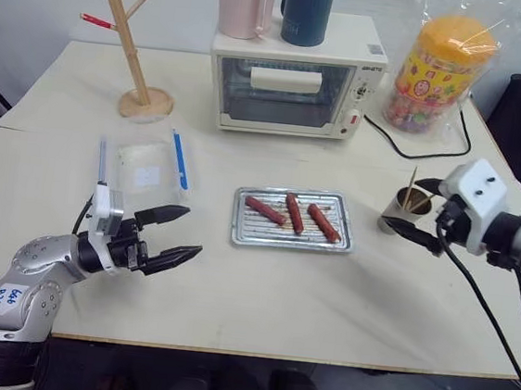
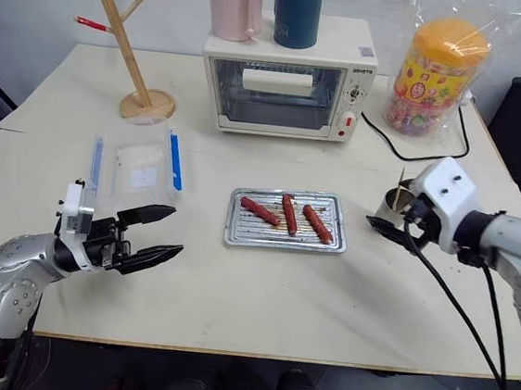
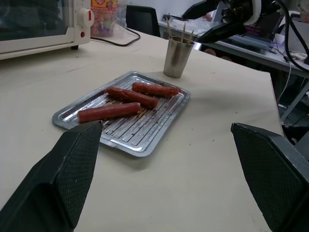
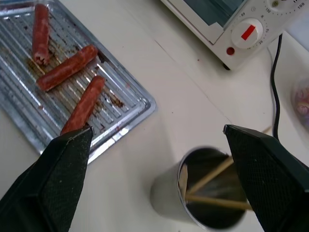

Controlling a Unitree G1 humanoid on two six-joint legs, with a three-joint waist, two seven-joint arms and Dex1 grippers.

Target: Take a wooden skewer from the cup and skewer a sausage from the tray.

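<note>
step: skewer pickup judged not yet done; no stick is held by either arm.
landmark: flat rectangular silver metal tray [image 1: 238, 235] with ribbed bottom, used for all places below.
sausages: three small reddish-brown smooth sausages [image 1: 294, 213] are laid side by side in the tray, long axes slanted across the ribs.
cup: small plain grey-silver metal tumbler [image 3: 176, 57] is set upright just beyond the tray's right short end, apart from the rim.
skewers: thin pale wooden skewers [image 4: 208, 175] are stood in the cup, leaned against its wall, tips poking above the rim.
right gripper: black two-finger right gripper [image 1: 424, 210] is hung over the cup's mouth, jaws spread wide, nothing between them.
left gripper: black two-finger left gripper [image 1: 171, 234] is kept on the tray's left side, well apart from it, jaws spread wide and empty, aimed toward the tray.
key relation: the cup lies straight below and between the right jaws; the skewers' long axes run up out of the cup at a slant, so a descent plus a pinch on one stick is judged needed. The right arm is far nearer.
view difference: the right wrist view looks down into the cup and shows sticks crossing inside; the left wrist view shows the cup side-on, with tips above the rim and the right fingers over them.
risk: two crossed sticks may be pinched together.
</note>
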